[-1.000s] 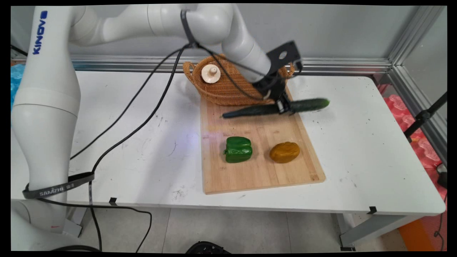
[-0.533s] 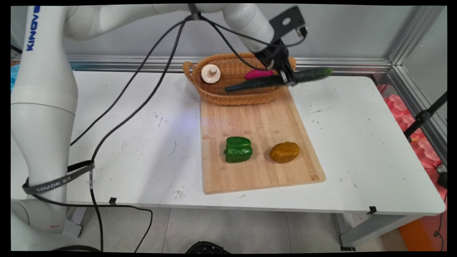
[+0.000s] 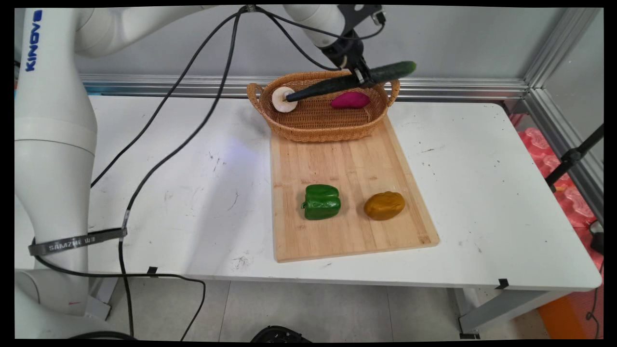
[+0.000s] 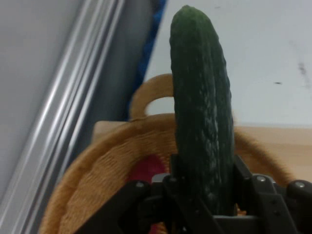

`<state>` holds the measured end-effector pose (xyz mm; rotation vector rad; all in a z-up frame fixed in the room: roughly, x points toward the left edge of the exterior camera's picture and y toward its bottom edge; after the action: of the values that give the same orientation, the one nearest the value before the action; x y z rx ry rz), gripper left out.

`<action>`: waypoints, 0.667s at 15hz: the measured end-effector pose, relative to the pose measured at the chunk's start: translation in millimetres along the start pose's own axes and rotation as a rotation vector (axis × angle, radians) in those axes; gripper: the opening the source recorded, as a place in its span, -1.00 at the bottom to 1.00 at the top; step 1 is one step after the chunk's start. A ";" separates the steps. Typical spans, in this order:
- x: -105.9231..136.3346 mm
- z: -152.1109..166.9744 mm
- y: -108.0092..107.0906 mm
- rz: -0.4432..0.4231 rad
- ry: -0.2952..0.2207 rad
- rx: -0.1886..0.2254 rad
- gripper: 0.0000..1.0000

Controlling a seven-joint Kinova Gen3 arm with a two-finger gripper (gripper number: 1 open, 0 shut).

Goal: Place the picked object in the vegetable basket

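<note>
Table (image 3: 482,193) white, carrying wooden board (image 3: 347,164) with wicker basket (image 3: 313,125) at its far end. Green pepper (image 3: 322,202) and brown potato-like item (image 3: 384,206) side by side on board's near half, well apart from arm. Basket holds magenta piece (image 3: 350,100) and white round piece (image 3: 281,100). Gripper (image 3: 360,76) above basket's far rim, jaws clenched on cucumber (image 3: 352,81) near its middle. Cucumber's long axis crosswise to fingers, roughly along basket's length, left end dipping toward white piece.

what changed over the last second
The gripper, shut on the cucumber, carried it up over the basket. Pepper, yellow piece and board stayed put.
</note>
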<state>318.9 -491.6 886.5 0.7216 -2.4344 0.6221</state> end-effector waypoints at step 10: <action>-31.0 17.9 -23.8 -0.163 0.002 0.047 -1.00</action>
<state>349.4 -508.3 861.1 0.9265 -2.3365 0.6163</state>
